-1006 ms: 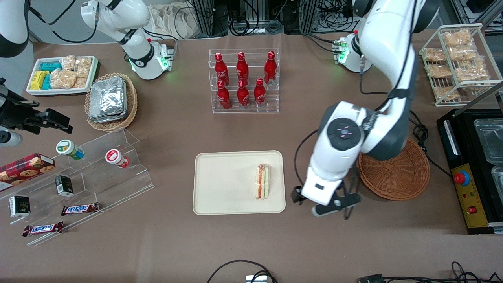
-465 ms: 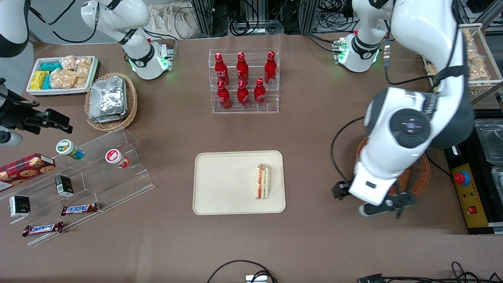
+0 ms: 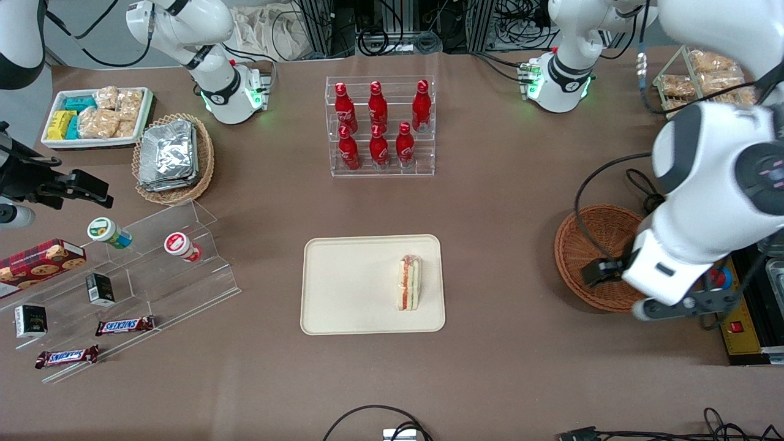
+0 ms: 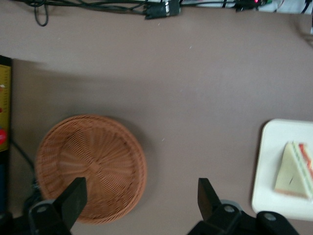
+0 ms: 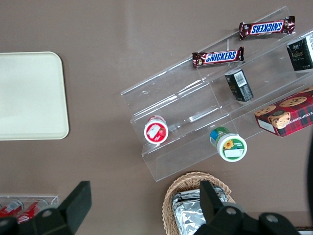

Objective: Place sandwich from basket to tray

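Observation:
The sandwich (image 3: 410,283), a pale wedge with red and green filling, lies on the cream tray (image 3: 349,288) near the tray's edge toward the working arm's end. It also shows in the left wrist view as the sandwich (image 4: 293,171) on the tray (image 4: 266,171). The reddish-brown wicker basket (image 3: 591,245) is empty, and the wrist view shows the basket (image 4: 90,166) bare inside. My gripper (image 3: 670,304) hangs above the basket's rim nearest the front camera. The gripper (image 4: 142,188) is open, its black fingers (image 4: 73,198) wide apart with nothing between them.
A rack of red bottles (image 3: 381,125) stands farther from the camera than the tray. A black box with a red button (image 3: 732,294) sits beside the basket. Toward the parked arm's end are a clear stepped shelf (image 3: 135,275), a foil-packet basket (image 3: 173,156) and a white bin (image 3: 95,116).
My arm has swung from beside the tray, across the basket, toward the working arm's end of the table. The sandwich has stayed on the tray.

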Tool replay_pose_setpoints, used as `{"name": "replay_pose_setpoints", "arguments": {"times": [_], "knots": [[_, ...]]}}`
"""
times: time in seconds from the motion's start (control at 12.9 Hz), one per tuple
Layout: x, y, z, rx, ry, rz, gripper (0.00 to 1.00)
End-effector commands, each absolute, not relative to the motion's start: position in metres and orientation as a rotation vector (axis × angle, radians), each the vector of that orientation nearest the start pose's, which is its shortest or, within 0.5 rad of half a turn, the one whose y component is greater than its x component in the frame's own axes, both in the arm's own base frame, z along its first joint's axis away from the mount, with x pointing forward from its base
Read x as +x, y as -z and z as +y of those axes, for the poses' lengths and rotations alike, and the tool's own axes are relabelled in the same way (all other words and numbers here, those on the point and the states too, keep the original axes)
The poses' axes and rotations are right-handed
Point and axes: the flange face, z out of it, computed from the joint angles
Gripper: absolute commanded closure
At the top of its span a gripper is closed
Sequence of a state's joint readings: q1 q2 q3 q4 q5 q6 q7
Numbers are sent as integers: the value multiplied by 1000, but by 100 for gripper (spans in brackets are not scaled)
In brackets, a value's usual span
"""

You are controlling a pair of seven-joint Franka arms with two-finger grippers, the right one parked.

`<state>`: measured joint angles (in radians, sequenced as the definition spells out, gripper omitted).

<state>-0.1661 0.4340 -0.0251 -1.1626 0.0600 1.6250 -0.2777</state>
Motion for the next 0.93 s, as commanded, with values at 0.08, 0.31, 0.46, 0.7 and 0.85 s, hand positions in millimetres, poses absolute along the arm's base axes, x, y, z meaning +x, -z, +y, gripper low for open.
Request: {"name": "replay_pose_setpoints", "arguments": {"times": [0.08, 0.31, 0.46, 0.7, 0.85], "knots": [[640, -584, -71, -3112, 4, 83, 0], [615, -603, -46, -3094, 19, 150, 0], [591, -618, -38, -3092, 33, 133, 0], [557, -643, -26, -3100, 8, 99, 0], [543, -654, -24, -3112, -9, 92, 0]]}}
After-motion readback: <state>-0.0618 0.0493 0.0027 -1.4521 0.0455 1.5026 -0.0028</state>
